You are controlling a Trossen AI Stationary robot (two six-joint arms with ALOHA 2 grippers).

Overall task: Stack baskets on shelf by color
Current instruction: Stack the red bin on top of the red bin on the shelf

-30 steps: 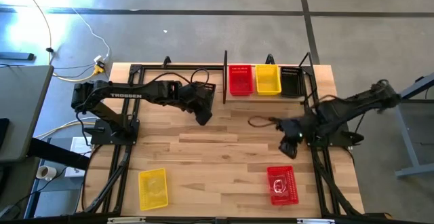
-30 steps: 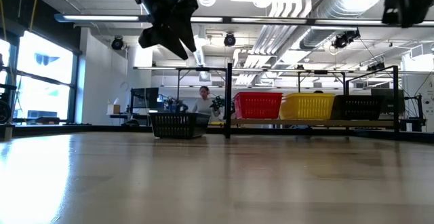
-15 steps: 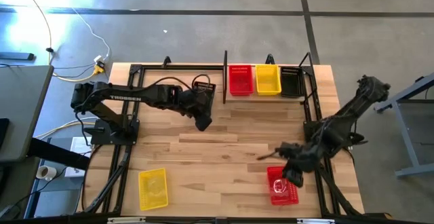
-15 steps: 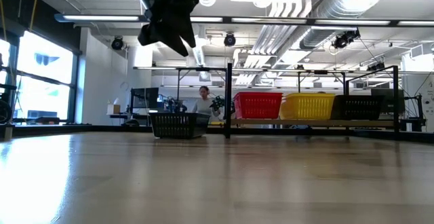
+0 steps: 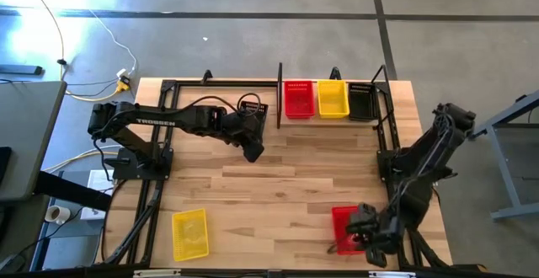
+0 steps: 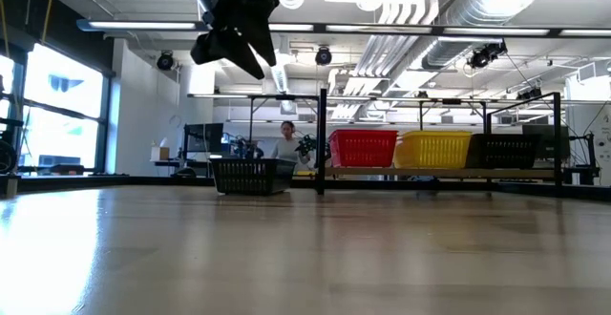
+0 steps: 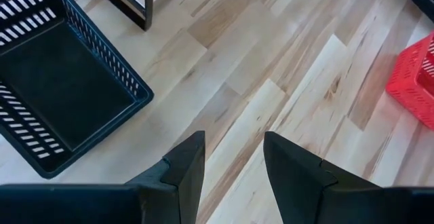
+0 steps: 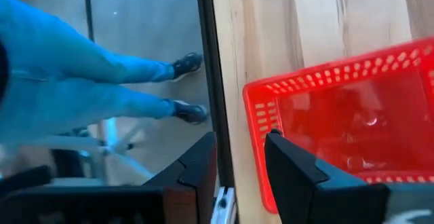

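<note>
Near the table's front right corner a red basket (image 5: 344,227) sits flat on the wood. My right gripper (image 5: 360,237) hovers open above its near end; the wrist view shows the fingers (image 8: 241,159) over one corner of that basket (image 8: 352,125). My left gripper (image 5: 253,150) hangs open in the air at the far left, beside a black basket (image 5: 253,106) (image 7: 61,95) standing on the table. A yellow basket (image 5: 189,232) lies at the front left. On the shelf (image 5: 337,116) stand a red (image 5: 297,98), a yellow (image 5: 333,98) and a black basket (image 5: 362,101), side by side.
The shelf's black end post (image 5: 280,97) rises between the loose black basket and the shelf's red basket. The table's edge (image 8: 220,61) runs right beside my right gripper, and a person's legs (image 8: 81,81) show on the floor past it. Bare wood lies in the table's middle.
My right gripper has swung from the table's right middle toward the near edge, sunk a little and rolled, and now stands over the red basket. It has left the low view. The baskets have not moved.
</note>
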